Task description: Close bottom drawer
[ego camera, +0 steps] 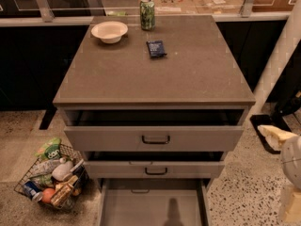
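Observation:
The grey cabinet point(155, 65) has three drawers, all open. The bottom drawer point(153, 208) is pulled out farthest. Its plain grey inside shows at the lower edge of the camera view, and its front is cut off below the frame. The middle drawer point(155, 169) and the top drawer point(155, 138) stand out a little, each with a dark loop handle. My gripper point(277, 135), cream and white, hangs at the far right, beside the cabinet at about top-drawer height, well apart from the bottom drawer. It holds nothing that I can see.
On the cabinet top are a white bowl point(109, 31), a green can point(147, 13) and a small dark packet point(155, 48). A wire basket point(51, 178) full of groceries stands on the speckled floor at the lower left. A white post point(282, 55) rises at the right.

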`<state>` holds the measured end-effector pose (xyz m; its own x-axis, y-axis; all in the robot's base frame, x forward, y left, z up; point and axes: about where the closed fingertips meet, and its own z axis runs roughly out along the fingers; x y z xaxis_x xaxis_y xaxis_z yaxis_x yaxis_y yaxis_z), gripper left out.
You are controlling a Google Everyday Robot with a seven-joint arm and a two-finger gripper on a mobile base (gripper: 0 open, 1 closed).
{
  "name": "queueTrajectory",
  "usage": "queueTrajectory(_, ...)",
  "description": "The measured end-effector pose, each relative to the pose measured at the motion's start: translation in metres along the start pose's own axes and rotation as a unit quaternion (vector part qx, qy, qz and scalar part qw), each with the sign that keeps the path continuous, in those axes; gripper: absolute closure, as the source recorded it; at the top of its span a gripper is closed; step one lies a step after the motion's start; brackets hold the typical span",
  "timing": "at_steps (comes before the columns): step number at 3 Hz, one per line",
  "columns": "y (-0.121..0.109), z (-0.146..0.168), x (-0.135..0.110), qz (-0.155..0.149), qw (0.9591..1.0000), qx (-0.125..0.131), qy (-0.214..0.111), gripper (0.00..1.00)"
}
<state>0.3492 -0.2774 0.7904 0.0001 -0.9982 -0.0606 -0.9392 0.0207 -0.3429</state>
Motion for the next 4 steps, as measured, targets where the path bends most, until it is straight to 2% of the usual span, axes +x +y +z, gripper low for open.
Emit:
queueTrajectory(2,0.078,0.07,0.034,-0.031,0.998,-0.053,0.017,0.0)
queueTrajectory(3,0.108,0.096,0.03,-0.052,0.9967,-0.063,0.0,0.0)
queueTrajectory(4,0.136,0.119,0.009,-0.052,0.9969,-0.054,-0.022,0.0)
